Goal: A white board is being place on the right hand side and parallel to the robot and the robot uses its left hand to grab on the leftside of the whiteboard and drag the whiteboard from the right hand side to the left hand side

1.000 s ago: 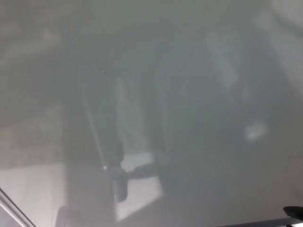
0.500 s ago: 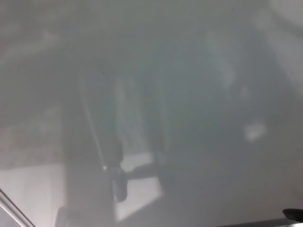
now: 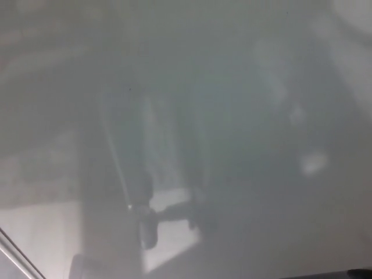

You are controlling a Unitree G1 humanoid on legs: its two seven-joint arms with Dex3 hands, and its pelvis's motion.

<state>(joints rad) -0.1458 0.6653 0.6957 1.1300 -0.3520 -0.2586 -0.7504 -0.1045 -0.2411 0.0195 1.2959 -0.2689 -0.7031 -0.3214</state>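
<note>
Fills nearly the whole head view: the whiteboard [image 3: 232, 87], a glossy grey-white sheet carrying only murky reflections. Runs its metal frame edge [image 3: 17, 256] diagonally across the corner at 7 o'clock, with a sliver of darker ground outside it. Shows a second dark strip [image 3: 349, 273] along the border at 5 o'clock, possibly the board's lower rail, though too blurred to say for sure.

Mirrored on the surface, from centre towards 7 o'clock: a tall dark shape with a thin pale line slanting down it, ending in a small bright glint [image 3: 129, 206] and a dark rounded lump [image 3: 148, 229] just below. Beside that lump, towards 6 o'clock, a brighter pale patch [image 3: 171, 232]. At 4 o'clock, well apart from these, a small whitish smudge [image 3: 314, 164].

Seen directly of either robot hand: only a black fingertip, in the bottom right corner. No more than that fingertip at the board's edge, so nothing to report of how far open, nor of any hold or touch on the frame. Cannot tell from the reflections alone whether the dark lump belongs to the robot.

Leaves the board's place relative to the robot unreadable beyond this: close before the camera, covering it edge to edge.
</note>
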